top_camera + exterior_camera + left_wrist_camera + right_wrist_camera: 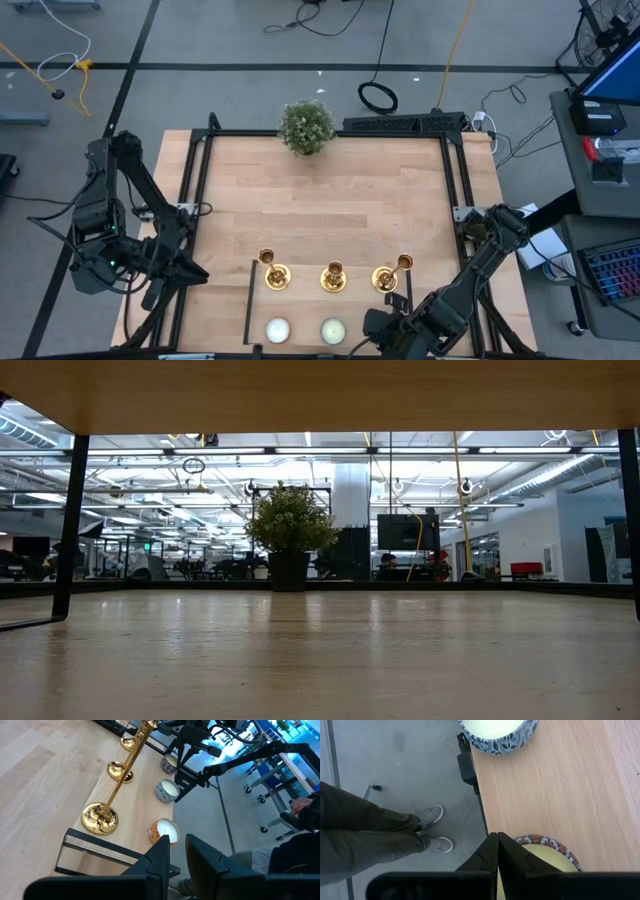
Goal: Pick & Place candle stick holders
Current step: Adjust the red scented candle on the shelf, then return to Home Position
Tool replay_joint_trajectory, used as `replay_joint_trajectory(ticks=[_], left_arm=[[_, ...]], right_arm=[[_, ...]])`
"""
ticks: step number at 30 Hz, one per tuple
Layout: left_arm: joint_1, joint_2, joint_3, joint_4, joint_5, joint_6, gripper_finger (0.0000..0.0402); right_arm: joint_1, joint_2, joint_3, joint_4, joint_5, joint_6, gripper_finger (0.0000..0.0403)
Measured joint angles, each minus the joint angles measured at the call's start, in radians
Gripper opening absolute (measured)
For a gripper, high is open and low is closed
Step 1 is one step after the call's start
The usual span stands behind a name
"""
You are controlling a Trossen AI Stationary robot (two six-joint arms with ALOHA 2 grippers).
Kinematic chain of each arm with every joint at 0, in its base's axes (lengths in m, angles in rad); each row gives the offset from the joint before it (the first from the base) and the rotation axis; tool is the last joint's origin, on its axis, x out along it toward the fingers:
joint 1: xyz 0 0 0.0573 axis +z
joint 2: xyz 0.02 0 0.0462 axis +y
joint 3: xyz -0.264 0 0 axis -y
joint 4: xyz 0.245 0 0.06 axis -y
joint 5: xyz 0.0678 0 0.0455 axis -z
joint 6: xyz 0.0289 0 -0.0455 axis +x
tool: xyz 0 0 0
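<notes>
Your three brass candle stick holders [333,277] stand in a row near the bench's [330,200] front edge, tealight candles [277,330] just in front of them. Right tool [497,851] sits pressed together with nothing in it, over the front edge beside a candle. Left tool [176,856] hangs off the bench's left side, fingers slightly apart, gripping nothing. Potted plant [306,126] at the far edge.

Bright even overhead light, soft shadows, glare on brass, backlit low view
</notes>
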Motion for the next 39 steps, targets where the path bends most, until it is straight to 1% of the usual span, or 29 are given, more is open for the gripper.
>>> replay_joint_trajectory(ticks=[15,20,25,27,30,35,39], left_arm=[[0.0,0.0,0.0,-0.003,-0.001,0.0,0.0065],[0.0,0.0,0.0,-0.004,-0.001,0.005,0.0065],[0.0,0.0,0.0,-0.004,-0.003,0.005,0.0065],[0.0,0.0,0.0,-0.004,-0.01,0.005,0.0065],[0.0,0.0,0.0,-0.001,-0.028,0.006,0.0065],[0.0,0.0,0.0,0.005,-0.085,0.021,0.0065],[0.0,0.0,0.0,0.042,-0.174,0.078,0.0065]], right_arm=[[0.005,0.0,0.0,-0.008,0.001,0.026,0.0],[0.005,0.0,0.0,0.029,0.006,-0.009,0.0],[0.005,-0.011,0.0,0.077,0.082,-0.131,0.0],[-0.001,-0.026,0.0,0.093,0.129,-0.197,0.0],[-0.022,-0.052,0.0,0.118,0.171,-0.311,0.0],[-0.062,-0.105,0.0,0.231,0.234,-0.497,0.0],[-0.074,-0.153,0.0,0.376,0.283,-0.634,0.0]])
